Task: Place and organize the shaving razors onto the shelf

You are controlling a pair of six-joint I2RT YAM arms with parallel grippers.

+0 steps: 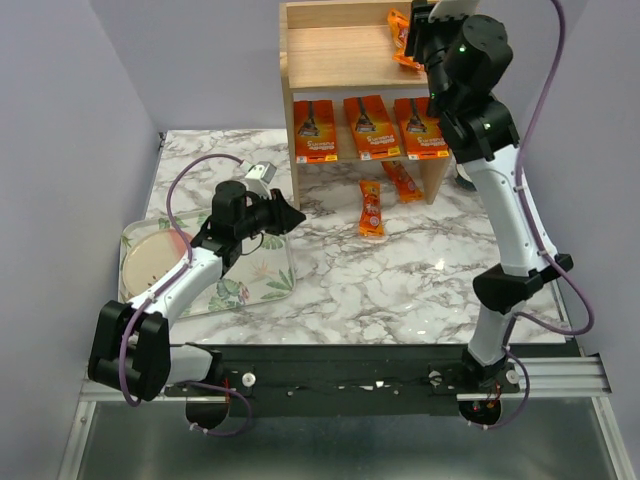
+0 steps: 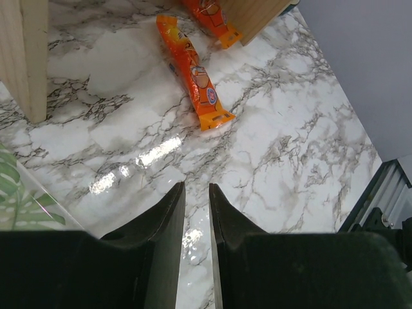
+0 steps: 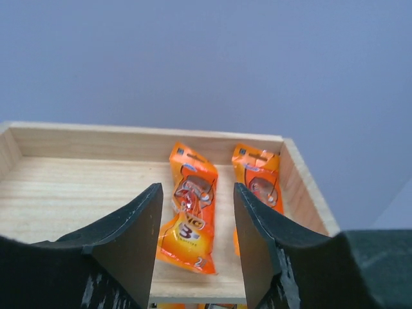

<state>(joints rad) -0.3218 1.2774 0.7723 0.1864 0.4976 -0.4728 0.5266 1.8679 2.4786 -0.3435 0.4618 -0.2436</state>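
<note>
The wooden shelf [image 1: 340, 60] stands at the back of the table. Three wide orange razor cards [image 1: 371, 127] stand side by side on its lower tier. Two narrow razor packs lie on the upper tier at the right, one [image 3: 190, 212] tilted and one [image 3: 261, 180] by the side panel. My right gripper [image 3: 196, 193] is open and empty, pointing level at the tilted pack from in front. Two more narrow packs lie on the table, one [image 2: 196, 84] in the open and one [image 2: 209, 16] at the shelf's foot. My left gripper [image 2: 196, 187] is slightly open and empty, well above the marble, short of them.
A leaf-print tray [image 1: 270, 275] with a round beige disc [image 1: 148, 258] lies at the left under my left arm. The shelf's left side panel [image 2: 29, 58] stands close to my left gripper.
</note>
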